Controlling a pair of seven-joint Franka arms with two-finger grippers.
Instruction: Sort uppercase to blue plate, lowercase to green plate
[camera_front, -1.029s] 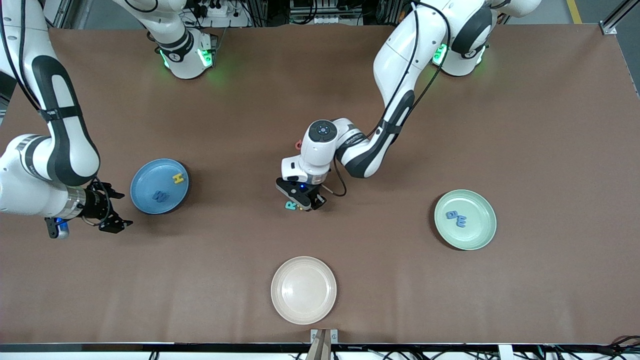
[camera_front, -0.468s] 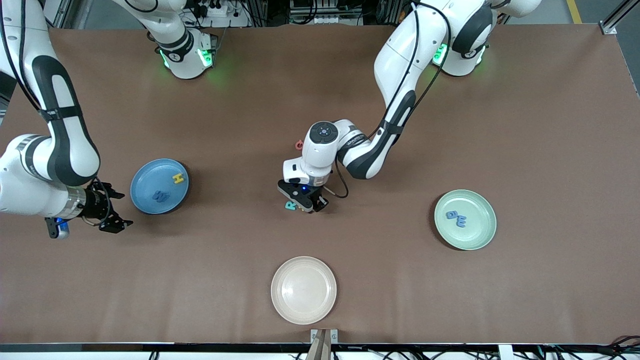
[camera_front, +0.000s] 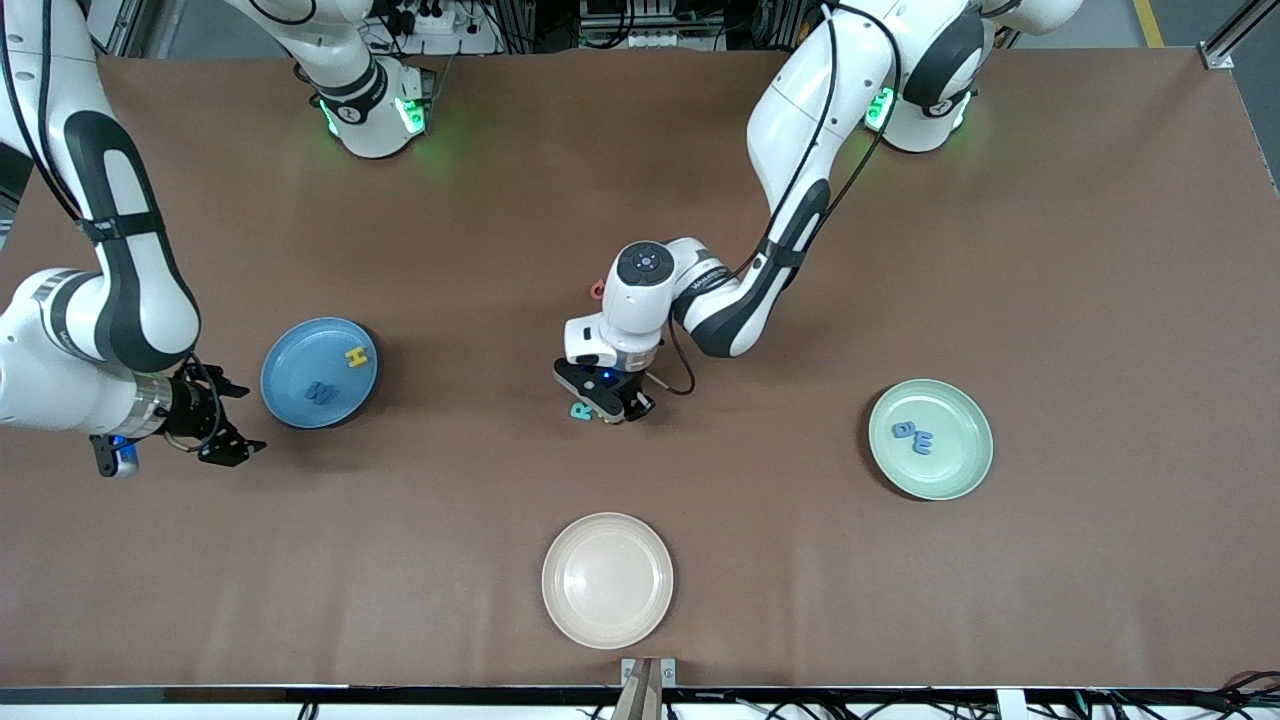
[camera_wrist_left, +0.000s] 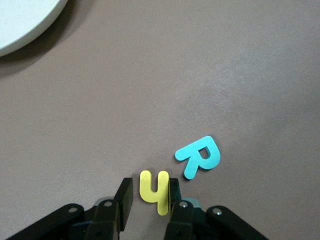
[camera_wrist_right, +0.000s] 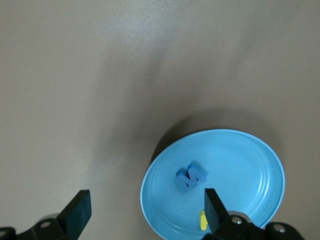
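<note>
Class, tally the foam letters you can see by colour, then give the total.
Blue letters: 3
Yellow letters: 2
Teal letter: 1
Red letter, partly hidden by the left arm: 1
Total: 7

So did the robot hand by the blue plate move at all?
No. The right gripper sits in the same spot beside the blue plate, toward the right arm's end of the table, fingers open, just as in the earlier pictures.
</note>
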